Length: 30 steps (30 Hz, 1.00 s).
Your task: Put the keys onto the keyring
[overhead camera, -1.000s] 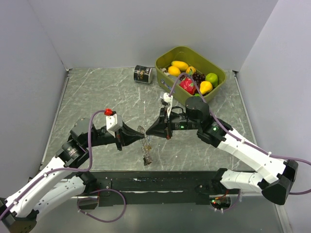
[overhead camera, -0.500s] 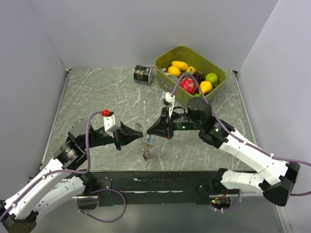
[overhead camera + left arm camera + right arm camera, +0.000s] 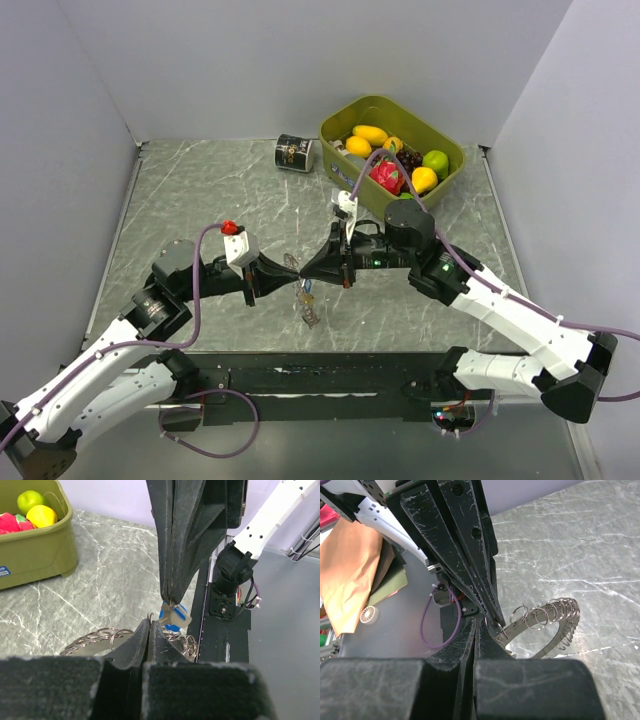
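Right pincer (image 3: 476, 626) fingers pressed together, near centre. Left pincer (image 3: 497, 622) comes in from the left side, tips closed on one end of the keyring (image 3: 549, 617), whose coils arc right above the marble counter (image 3: 585, 545).

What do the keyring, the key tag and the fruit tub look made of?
The keyring: bright metal, probably steel; thin wire loops glint silver. The key tag: likely plastic; flat opaque blue. The tub: probably moulded plastic; matte olive, smooth rounded rim.

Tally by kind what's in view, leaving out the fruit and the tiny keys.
Robot arms: 2 (left arm, right arm)
Green bin: 1
Black can: 1
Keyring: 1
Total: 5
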Tool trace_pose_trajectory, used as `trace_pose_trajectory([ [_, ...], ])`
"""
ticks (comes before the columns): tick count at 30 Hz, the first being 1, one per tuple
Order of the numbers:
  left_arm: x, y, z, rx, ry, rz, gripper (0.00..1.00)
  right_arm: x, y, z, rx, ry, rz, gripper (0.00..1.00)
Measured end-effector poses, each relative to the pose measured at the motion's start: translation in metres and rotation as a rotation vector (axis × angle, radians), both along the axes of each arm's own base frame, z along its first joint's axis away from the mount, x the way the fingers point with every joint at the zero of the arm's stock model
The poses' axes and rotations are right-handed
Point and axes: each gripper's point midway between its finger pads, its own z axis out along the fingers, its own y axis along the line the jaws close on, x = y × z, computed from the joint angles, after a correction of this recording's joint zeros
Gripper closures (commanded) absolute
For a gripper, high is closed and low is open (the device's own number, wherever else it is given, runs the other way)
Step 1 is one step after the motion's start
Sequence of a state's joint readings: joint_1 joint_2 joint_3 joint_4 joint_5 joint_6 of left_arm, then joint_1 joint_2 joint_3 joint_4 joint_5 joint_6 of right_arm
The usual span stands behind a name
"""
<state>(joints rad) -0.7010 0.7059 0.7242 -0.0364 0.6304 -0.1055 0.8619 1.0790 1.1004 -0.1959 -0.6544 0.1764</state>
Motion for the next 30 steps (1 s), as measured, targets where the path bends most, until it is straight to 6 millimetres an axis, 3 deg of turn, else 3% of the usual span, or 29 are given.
trace_pose_trajectory([
  [11, -0.0029, 0.0023, 0.0008, 0.000, -0.001, -0.001, 0.99, 0.0051, 0.0035, -0.0086, -0.027, 0.007, -0.011, 1.00],
  [30, -0.0053, 0.0055, 0.0005, 0.017, -0.009, 0.000, 0.99, 0.0065, 0.0013, -0.0046, -0.053, -0.021, -0.011, 1.00],
])
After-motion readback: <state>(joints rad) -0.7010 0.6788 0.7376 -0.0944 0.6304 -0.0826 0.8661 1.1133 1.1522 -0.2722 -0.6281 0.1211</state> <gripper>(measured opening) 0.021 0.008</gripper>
